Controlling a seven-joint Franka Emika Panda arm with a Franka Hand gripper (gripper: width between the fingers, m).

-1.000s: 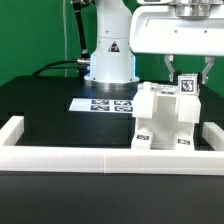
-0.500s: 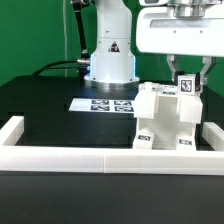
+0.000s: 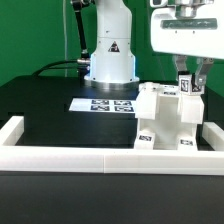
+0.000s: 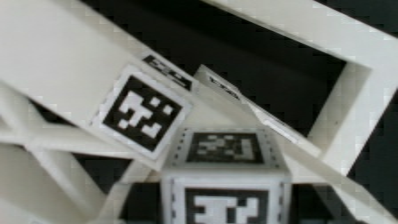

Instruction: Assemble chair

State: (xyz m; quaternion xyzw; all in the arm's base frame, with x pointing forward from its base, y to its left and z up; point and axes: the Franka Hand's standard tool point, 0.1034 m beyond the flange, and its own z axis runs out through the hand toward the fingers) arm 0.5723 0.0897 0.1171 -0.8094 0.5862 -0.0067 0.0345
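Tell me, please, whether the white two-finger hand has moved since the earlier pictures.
Yes: the hand, shut on the matte-white chair's tagged post, turned in place.

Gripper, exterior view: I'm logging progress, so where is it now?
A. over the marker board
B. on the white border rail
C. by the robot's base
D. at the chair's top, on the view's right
D: the gripper sits at the top of the chair, its fingers either side of a tagged post.

Low exterior view faces the chair (image 3: 160, 112); wrist view (close-up) shares it.
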